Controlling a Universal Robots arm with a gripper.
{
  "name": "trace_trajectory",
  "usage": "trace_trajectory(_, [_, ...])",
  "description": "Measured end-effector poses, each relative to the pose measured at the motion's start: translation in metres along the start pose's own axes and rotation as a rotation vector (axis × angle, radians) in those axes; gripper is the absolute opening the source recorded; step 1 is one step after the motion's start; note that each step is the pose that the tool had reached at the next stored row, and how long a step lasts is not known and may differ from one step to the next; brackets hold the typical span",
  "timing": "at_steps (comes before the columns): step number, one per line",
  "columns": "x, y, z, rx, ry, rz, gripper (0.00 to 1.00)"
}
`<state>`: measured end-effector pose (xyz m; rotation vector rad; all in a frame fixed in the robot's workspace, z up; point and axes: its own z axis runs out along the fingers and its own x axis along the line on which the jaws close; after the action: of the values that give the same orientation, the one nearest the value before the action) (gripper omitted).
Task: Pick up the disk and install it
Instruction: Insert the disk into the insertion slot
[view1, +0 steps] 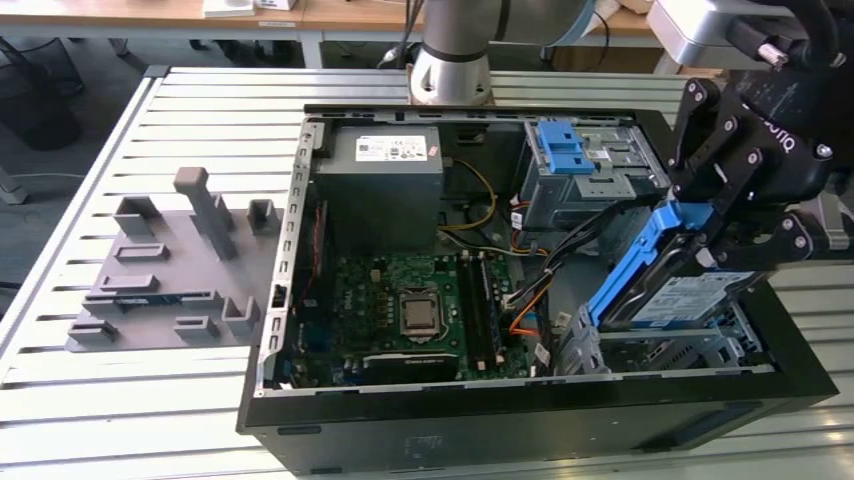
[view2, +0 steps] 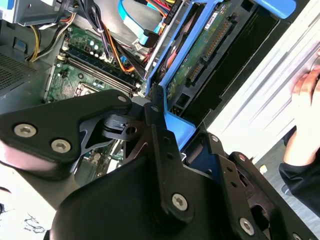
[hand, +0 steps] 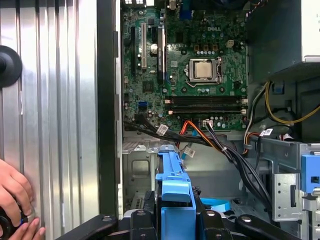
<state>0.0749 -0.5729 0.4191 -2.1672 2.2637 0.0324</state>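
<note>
Open computer case (view1: 534, 405) lying on a slatted metal tabletop (view1: 120, 420), exterior view. The hand (view1: 705, 245) is closed on the disk (view1: 674, 290), its fingers pressing the blue plastic bracket from both sides. The disk hangs steeply tilted at the case's corner on the exterior view's right, label side facing the exterior camera. Its lower end is at the mouth of the metal drive bay (view1: 681, 350); whether the two touch cannot be told.

The first wrist view looks along the bracket's blue edge (hand: 175, 195), with a black finger on either side. The second wrist view shows the disk's other side with its green circuit board.

Inside the case: motherboard (view1: 414, 300), grey metal box (view1: 387, 165) with a white sticker, and grey cage (view1: 581, 170) with a blue latch. A grey fixture (view1: 167, 275) stands on the tabletop beside the case.
</note>
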Motion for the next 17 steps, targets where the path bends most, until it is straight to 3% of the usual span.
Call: trace_trajectory(17, [0.0013,0.0010,0.0096,0.0000,0.0000,0.000,0.36])
